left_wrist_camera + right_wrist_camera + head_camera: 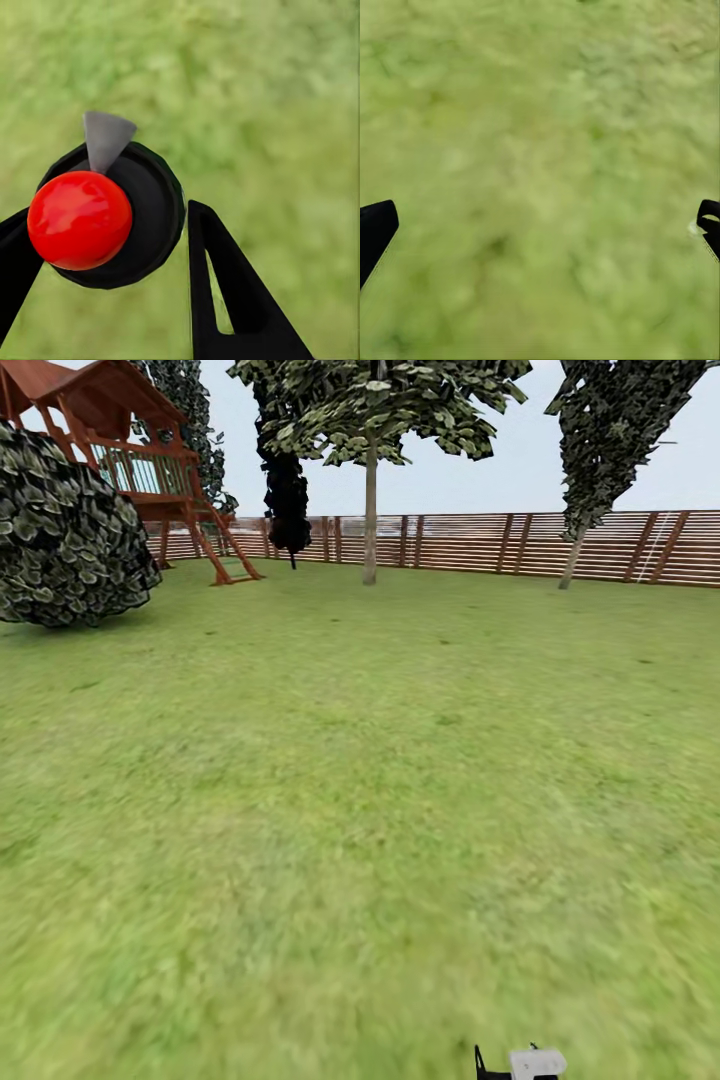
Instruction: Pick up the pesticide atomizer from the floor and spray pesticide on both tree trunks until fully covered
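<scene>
Two trees stand far across the grass lawn (360,810) by the brown slat fence (480,542): one tree (371,420) with a straight pale trunk (370,510) near the middle, a second tree (610,420) with a leaning trunk (572,560) to the right. No writing is readable anywhere. The left end effector (105,247) has its black fingers (232,292) closed around the pesticide atomizer (112,217), a black body with a red ball top and grey nozzle, held above grass. The right end effector (540,225) is wide open, holding nothing
</scene>
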Tool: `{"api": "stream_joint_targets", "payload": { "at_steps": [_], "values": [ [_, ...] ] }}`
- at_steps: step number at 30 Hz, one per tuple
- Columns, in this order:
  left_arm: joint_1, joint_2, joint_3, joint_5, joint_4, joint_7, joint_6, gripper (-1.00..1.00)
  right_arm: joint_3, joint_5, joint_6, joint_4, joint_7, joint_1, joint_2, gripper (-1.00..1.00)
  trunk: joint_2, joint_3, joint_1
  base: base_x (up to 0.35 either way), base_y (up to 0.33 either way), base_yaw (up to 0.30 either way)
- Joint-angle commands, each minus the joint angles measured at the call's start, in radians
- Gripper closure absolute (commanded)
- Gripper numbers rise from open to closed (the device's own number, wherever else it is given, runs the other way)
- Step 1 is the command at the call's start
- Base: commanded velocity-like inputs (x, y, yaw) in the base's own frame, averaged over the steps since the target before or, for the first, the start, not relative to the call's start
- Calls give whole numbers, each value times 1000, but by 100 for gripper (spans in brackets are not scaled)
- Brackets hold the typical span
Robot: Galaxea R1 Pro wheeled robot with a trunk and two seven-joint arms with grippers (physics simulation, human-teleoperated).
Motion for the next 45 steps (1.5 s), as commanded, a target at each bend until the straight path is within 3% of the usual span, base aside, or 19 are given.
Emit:
{"api": "stream_joint_targets", "payload": {
  "at_steps": [1,45],
  "values": [
    [-1,0,7,-10,1,2,-4,100,8,5,0,1,-10,-1,0,-100,0,-1,0,339,0,0],
    [-1,0,7,-10,1,2,-4,100,8,4,0,1,-10,-1,0,-100,0,-1,0,339,0,0]
  ]
}}
